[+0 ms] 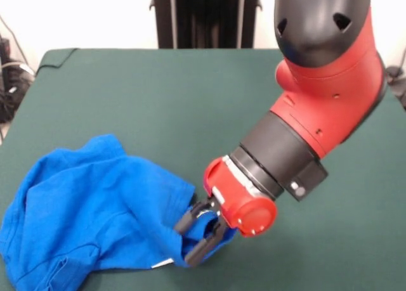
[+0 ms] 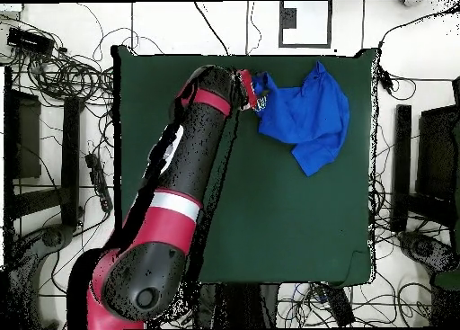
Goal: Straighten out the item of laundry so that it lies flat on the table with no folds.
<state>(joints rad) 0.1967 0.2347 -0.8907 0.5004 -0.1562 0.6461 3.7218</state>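
The bright blue T-shirt (image 1: 89, 208) lies crumpled and folded on the dark green table (image 1: 158, 101), at the near left in the front view. Mostly plain blue cloth shows, with a bit of white near the gripper. My gripper (image 1: 195, 235) is at the shirt's right edge, with its black fingers (image 1: 185, 220) closed around a bunch of blue cloth just above the table. In the overhead view the shirt (image 2: 310, 115) sits near the table's (image 2: 269, 218) top right corner, and the gripper (image 2: 260, 88) holds its left edge.
The red and black arm (image 2: 180, 191) reaches diagonally over the left half of the table in the overhead view. Cables and stands lie on the floor around the table. The black pedestal (image 1: 203, 15) stands at the far side.
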